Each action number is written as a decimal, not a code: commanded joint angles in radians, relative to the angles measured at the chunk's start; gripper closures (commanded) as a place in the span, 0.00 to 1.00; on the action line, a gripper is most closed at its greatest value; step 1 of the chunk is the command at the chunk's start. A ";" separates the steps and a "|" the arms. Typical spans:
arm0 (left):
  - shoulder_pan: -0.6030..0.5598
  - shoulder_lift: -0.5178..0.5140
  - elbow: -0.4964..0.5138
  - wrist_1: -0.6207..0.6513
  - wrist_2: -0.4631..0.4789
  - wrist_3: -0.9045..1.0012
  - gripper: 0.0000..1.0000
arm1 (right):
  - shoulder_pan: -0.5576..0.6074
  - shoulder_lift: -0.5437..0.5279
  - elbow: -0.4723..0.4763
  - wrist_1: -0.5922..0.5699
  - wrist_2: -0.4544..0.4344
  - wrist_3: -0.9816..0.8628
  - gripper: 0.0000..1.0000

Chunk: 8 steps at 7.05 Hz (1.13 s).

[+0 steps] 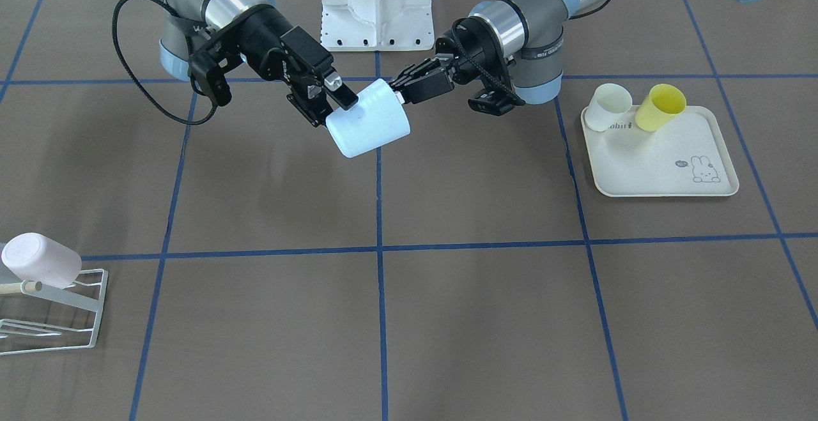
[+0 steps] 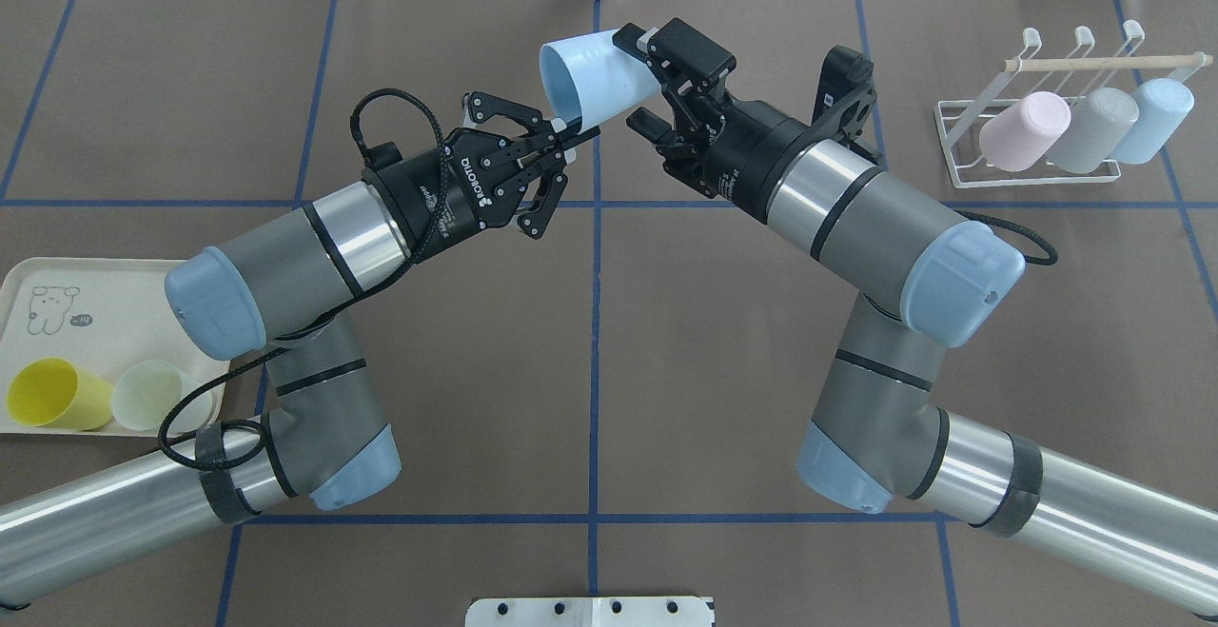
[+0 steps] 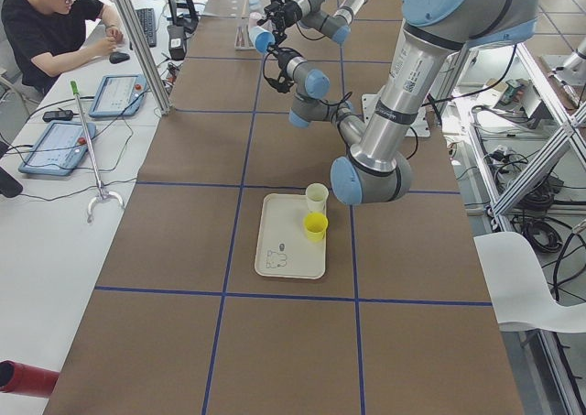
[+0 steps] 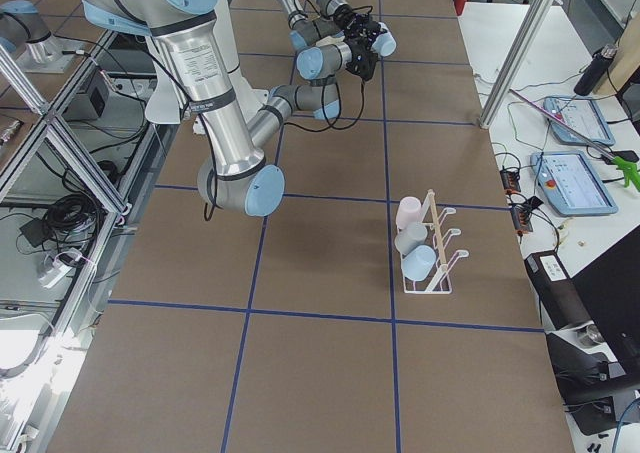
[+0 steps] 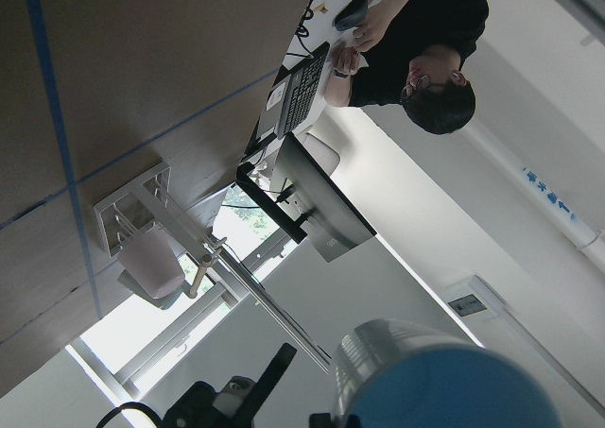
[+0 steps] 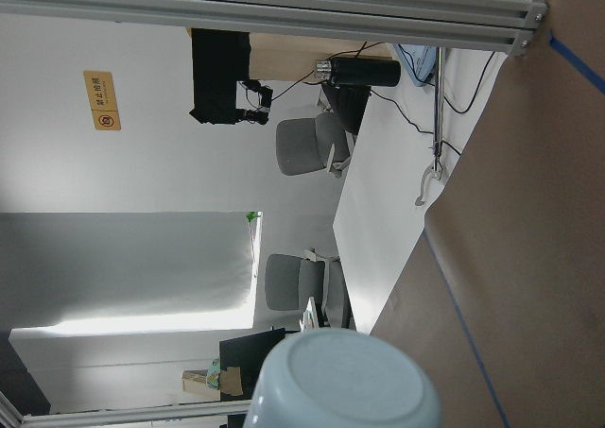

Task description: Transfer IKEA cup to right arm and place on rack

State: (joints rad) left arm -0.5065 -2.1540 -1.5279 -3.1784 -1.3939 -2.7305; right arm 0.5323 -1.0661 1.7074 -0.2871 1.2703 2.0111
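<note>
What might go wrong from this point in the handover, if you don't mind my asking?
1. The left gripper pinches only the rim of the pale-blue cup; releasing before the right gripper clamps firmly could drop it.
2. The rack already holds three cups, so placing another may knock one.

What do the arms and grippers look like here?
The left arm and right arm are silver-grey tubes with pale-blue joint caps. The left gripper and right gripper are black, two-fingered; ROBOTIQ lettering shows on the left one. A black cable loops by each wrist.
</note>
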 commanded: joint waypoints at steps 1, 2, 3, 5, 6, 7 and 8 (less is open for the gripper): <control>0.006 -0.007 -0.003 0.000 0.001 0.000 1.00 | 0.000 0.000 0.000 0.000 -0.008 0.003 0.01; 0.017 -0.013 -0.003 0.000 0.004 0.000 1.00 | 0.000 0.000 0.000 0.000 -0.008 0.003 0.01; 0.031 -0.012 -0.002 0.000 0.028 0.000 1.00 | -0.002 0.002 0.000 0.000 -0.008 0.006 0.01; 0.037 -0.014 -0.005 0.000 0.029 0.000 1.00 | -0.002 0.002 0.000 -0.001 -0.008 0.006 0.02; 0.037 -0.014 -0.005 0.000 0.029 0.000 1.00 | -0.002 0.000 -0.002 -0.001 -0.008 0.006 0.02; 0.037 -0.012 -0.006 0.000 0.029 0.000 1.00 | -0.002 0.002 -0.005 0.000 -0.008 0.011 0.07; 0.039 -0.012 -0.005 0.000 0.029 0.000 1.00 | 0.000 0.002 -0.005 0.000 -0.008 0.050 0.53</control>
State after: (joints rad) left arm -0.4691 -2.1666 -1.5330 -3.1784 -1.3653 -2.7305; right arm 0.5310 -1.0650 1.7039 -0.2873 1.2624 2.0306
